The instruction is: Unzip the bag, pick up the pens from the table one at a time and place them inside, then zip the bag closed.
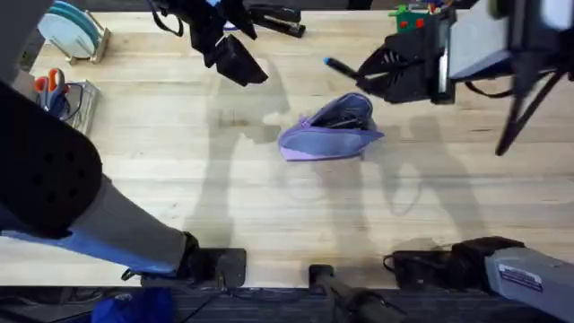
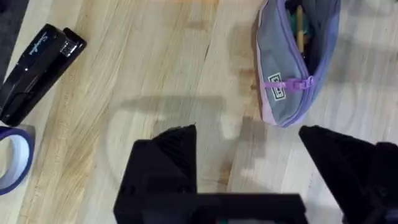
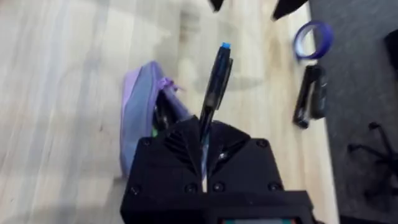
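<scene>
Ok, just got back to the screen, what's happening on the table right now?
The right hand is shut on a pen with a blue end, holding it in the air just above the purple bag. The bag lies unzipped in the middle of the table, with things already showing inside it. The left hand is open and empty, up over the table to the bag's far left, near a black stapler and a roll of tape.

Light butcher-block tabletop [image 1: 179, 170] of joined planks, soft shadows across it. Black stapler [image 1: 276, 18] at far edge; roll of blue tape [image 3: 312, 39] just beside it. Wooden rack with pale plates [image 1: 76, 31] at far left corner, orange-handled scissors [image 1: 49, 85] in clear holder nearby. Dark grey floor [image 3: 367, 93] beyond table edge.
</scene>
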Robot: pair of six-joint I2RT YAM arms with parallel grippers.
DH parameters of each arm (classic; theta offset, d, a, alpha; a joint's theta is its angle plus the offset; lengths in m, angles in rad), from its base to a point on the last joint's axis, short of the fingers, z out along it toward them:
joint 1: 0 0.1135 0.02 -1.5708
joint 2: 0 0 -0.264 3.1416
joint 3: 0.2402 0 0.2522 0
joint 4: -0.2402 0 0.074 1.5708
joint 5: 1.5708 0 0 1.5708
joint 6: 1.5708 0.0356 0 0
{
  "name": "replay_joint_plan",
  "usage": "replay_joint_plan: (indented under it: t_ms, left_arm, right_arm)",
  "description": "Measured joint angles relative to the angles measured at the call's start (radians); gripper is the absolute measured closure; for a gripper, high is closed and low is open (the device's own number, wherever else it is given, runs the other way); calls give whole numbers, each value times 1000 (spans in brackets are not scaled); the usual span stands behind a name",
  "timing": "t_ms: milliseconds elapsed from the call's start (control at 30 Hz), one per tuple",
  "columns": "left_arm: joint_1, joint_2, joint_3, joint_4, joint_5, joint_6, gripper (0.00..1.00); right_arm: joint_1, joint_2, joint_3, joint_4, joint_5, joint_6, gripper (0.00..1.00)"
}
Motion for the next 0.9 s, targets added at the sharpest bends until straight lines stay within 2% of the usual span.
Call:
replay_joint_plan:
  t_ms: [267, 633, 900]
  left_arm:
    - [0, 0, 0, 0, 0, 0, 7]
    - [0, 0, 0, 0, 0, 0, 7]
    - [0, 0, 0, 0, 0, 0, 7]
  right_arm:
    - [37, 91, 0, -46, 94, -7, 970]
    - [46, 186, 0, -80, 115, -13, 970]
    - [68, 284, 0, -70, 118, -104, 970]
